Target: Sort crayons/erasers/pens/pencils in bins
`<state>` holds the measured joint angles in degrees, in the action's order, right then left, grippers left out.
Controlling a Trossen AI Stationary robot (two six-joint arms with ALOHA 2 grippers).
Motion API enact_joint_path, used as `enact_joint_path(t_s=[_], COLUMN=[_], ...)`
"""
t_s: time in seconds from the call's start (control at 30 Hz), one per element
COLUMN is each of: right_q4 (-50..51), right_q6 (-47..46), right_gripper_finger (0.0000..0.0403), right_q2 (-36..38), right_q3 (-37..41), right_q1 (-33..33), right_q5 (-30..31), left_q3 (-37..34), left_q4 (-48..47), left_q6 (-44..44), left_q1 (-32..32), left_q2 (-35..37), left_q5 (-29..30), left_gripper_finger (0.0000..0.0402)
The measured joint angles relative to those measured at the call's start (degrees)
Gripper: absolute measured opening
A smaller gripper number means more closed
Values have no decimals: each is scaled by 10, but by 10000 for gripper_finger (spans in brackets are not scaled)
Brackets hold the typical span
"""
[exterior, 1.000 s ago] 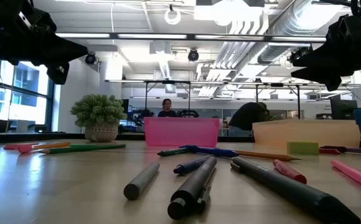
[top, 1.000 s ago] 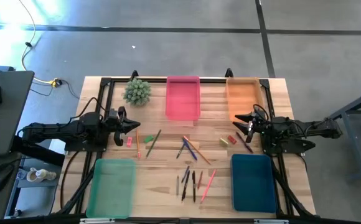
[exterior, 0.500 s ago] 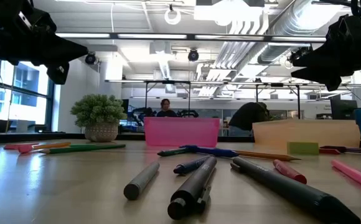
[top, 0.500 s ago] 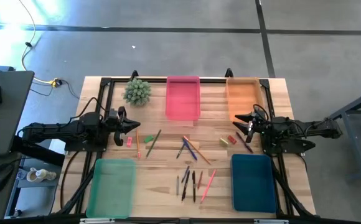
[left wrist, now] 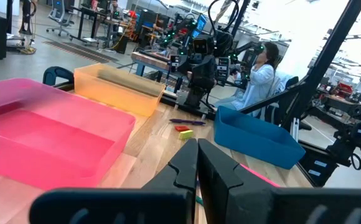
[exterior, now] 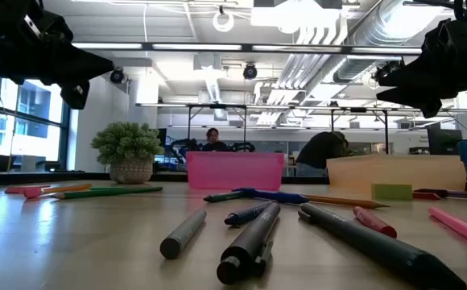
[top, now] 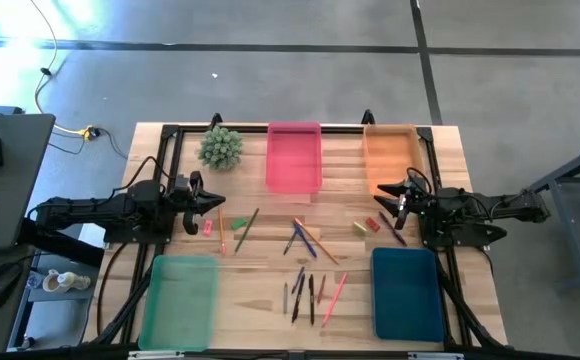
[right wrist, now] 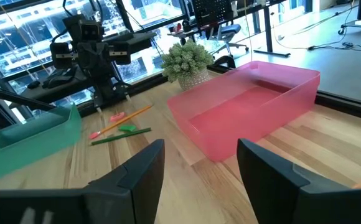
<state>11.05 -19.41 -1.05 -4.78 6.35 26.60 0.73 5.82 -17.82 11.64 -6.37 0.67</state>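
- Above the table's left side, the left gripper (top: 218,202) hovers with fingers pressed together, empty.
- At three o'clock, the right gripper (top: 378,198) hovers with fingers spread, empty.
- Pencils (top: 246,229) and erasers (top: 208,227) lie loose mid-table, outside the bins (top: 294,158).
- Light, stiff and likely roll-prone, pencils want a mid-shaft pinch.

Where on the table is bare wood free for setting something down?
Bare wood lies between the green bin and the pen cluster, and between the pink bin and orange bin. The middle, around the crossed pencils, is crowded.
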Motion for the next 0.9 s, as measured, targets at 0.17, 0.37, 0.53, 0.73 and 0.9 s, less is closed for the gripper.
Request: enact_joint_path(t_s=[0.17, 0.37, 0.53, 0.73, 0.9], right_q4=[0, 0, 0, 0, 0], right_q6=[0, 1, 1, 1, 1], right_gripper_finger=[193, 193, 193, 193, 193], right_q2=[0, 0, 0, 0, 0], right_q3=[0, 0, 0, 0, 0], right_q1=[0, 0, 0, 0, 0], right_q5=[0, 0, 0, 0, 0], left_q3=[0, 0, 0, 0, 0], left_q4=[0, 1, 6, 6, 5], left_q6=[0, -25, -36, -36, -36], left_q1=[0, 0, 0, 0, 0], left_q2=[0, 0, 0, 0, 0], left_q5=[0, 0, 0, 0, 0], left_gripper_finger=[1, 1, 1, 1, 1])
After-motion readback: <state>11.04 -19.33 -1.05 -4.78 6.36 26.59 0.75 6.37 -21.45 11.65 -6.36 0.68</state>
